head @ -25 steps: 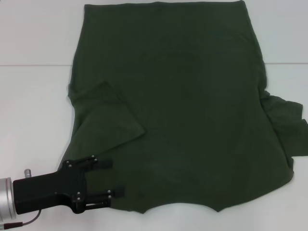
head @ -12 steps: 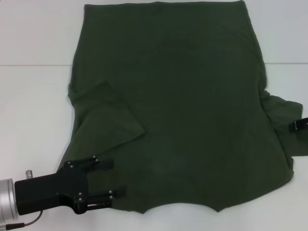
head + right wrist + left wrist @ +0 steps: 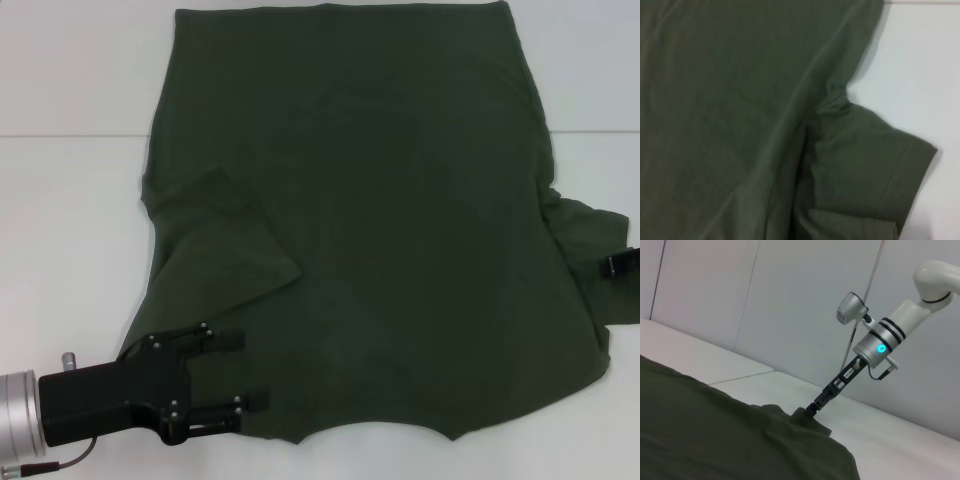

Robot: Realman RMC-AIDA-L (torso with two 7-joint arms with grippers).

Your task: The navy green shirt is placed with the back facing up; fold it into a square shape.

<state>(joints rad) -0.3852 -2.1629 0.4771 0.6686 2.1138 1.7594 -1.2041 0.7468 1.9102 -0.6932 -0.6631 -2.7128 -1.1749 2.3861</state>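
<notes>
Since before, our left gripper (image 3: pixel 238 372) has crept inward, jaws spread over the navy green shirt's (image 3: pixel 400 200) near-left shoulder; right gripper's (image 3: pixel 620 264) jaws perhaps touch the right sleeve (image 3: pixel 598 255), state unclear.

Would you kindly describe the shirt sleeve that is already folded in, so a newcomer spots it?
Start at the navy green shirt on the white table. On its left side, above the left gripper, the folded sleeve lies over the body; the other sleeve sticks out.
</notes>
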